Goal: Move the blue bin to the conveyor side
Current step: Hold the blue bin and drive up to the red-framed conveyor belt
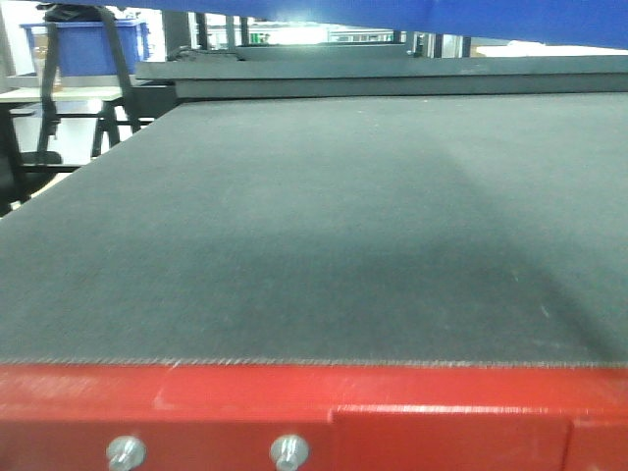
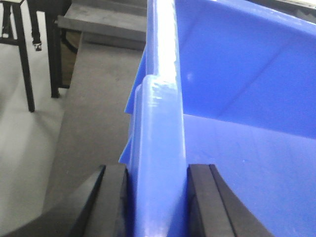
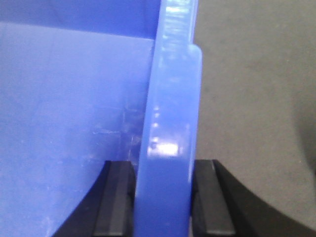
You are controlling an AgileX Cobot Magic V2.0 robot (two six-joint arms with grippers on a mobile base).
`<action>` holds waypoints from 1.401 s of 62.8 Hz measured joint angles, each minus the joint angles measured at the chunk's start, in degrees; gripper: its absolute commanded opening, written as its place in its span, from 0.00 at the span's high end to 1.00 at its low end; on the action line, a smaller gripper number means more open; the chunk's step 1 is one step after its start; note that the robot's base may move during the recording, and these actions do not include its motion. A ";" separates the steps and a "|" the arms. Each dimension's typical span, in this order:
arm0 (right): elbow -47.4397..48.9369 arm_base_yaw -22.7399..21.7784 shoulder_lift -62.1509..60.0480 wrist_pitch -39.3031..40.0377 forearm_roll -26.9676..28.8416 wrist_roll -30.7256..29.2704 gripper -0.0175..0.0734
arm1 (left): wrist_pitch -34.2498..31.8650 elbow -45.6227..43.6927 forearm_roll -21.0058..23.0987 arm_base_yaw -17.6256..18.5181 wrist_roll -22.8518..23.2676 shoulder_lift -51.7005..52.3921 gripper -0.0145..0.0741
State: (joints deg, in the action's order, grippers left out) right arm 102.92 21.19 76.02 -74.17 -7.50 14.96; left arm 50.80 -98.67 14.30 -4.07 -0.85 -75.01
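Your left gripper [image 2: 158,200] is clamped on the rolled rim of the blue bin [image 2: 237,74]. Its black fingers [image 2: 116,202] press the rim from both sides, one on the outer face and one on the inner. Your right gripper [image 3: 163,197] is likewise clamped on the opposite rim of the blue bin [image 3: 64,123], with its fingers [image 3: 116,197] tight against both faces of the rim.

In both wrist views the grey-green conveyor belt [image 1: 314,245] lies directly below the outer wall of the bin. In the front view the bin shows only as a blue band [image 1: 392,12] along the top edge of the frame, with the belt surface stretching out beneath it. You can tell from the front view that the bin base is clear of the belt.

The red frame [image 1: 294,402] edges the near side of the belt and carries two bolts [image 1: 126,452]. A separate blue crate [image 1: 83,49] stands on a desk at far left, well apart from the belt. Black stool legs [image 2: 22,59] stand on the floor beside the belt.
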 measured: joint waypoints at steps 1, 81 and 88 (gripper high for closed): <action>0.00 0.00 0.00 0.00 0.00 0.00 0.89 | -0.16 0.00 0.00 0.00 0.00 0.00 0.86; 0.00 0.00 0.00 0.50 0.11 0.10 0.89 | -0.29 0.00 -0.01 0.00 0.00 0.00 0.86; 0.00 0.00 0.00 0.53 0.11 0.10 0.89 | 1.04 0.00 0.15 0.00 0.00 0.00 0.86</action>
State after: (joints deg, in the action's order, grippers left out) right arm 102.92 21.19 76.02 -73.64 -7.40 15.06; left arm 51.84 -98.67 14.45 -4.07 -0.85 -75.01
